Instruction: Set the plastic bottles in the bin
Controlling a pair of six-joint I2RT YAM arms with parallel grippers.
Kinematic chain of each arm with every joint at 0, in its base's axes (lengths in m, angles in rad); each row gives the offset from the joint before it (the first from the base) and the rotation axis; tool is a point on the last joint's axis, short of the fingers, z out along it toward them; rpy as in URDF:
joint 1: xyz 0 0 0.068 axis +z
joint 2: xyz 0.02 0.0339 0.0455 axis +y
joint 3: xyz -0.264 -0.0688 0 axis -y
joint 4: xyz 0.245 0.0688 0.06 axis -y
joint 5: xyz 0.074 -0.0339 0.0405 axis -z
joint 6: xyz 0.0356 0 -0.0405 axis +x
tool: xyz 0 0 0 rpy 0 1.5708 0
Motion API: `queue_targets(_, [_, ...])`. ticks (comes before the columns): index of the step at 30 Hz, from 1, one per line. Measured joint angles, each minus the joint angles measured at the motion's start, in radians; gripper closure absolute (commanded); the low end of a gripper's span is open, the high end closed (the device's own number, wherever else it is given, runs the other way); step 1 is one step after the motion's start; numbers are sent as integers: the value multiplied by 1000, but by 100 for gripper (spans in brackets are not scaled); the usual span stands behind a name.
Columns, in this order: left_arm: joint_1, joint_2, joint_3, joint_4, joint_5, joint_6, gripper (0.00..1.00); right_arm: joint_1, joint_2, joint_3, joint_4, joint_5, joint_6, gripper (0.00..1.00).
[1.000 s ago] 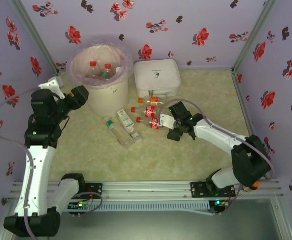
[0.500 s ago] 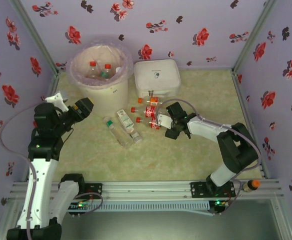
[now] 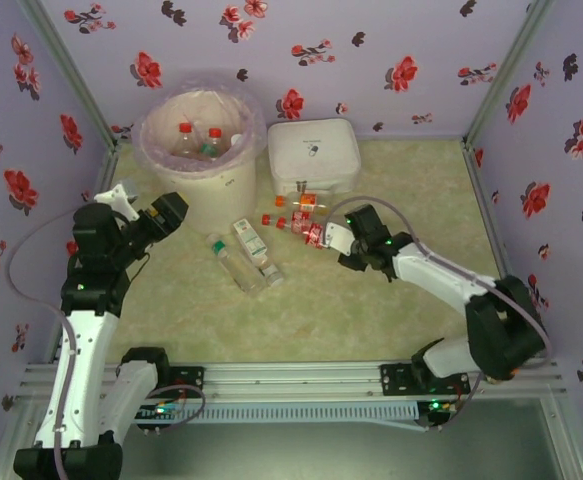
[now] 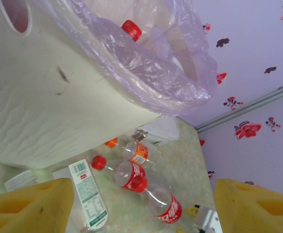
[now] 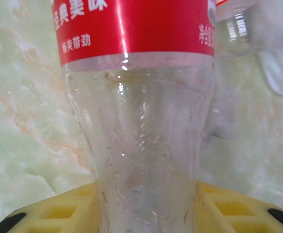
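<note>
The right claw [image 3: 338,243] has shifted slightly, clamped on a red-labelled plastic bottle [image 5: 141,145]; the left claw [image 3: 168,212] hangs apart beside the bin [image 3: 207,196].

Five plastic bottles [image 3: 252,241] lying out, plus three more I can make out inside the one bin [image 3: 211,195]. One white case [image 3: 313,152] too.

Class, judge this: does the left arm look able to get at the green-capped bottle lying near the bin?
Probably yes: the left gripper hovers with jaws open near the green-capped bottle, and only bare table lies between them.
</note>
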Motion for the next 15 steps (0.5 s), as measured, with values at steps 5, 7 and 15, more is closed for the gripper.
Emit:
queue_targets(5, [0, -25, -68, 126, 29, -105, 22, 0, -224, -72, 28, -34, 114, 64])
queue_targets(7, [-8, -27, -101, 201, 41, -170, 20, 0, -314, -120, 90, -89, 195, 68])
queue_targets(15, [-177, -2, -56, 351, 57, -200, 0, 80, -451, -199, 264, -234, 527, 73])
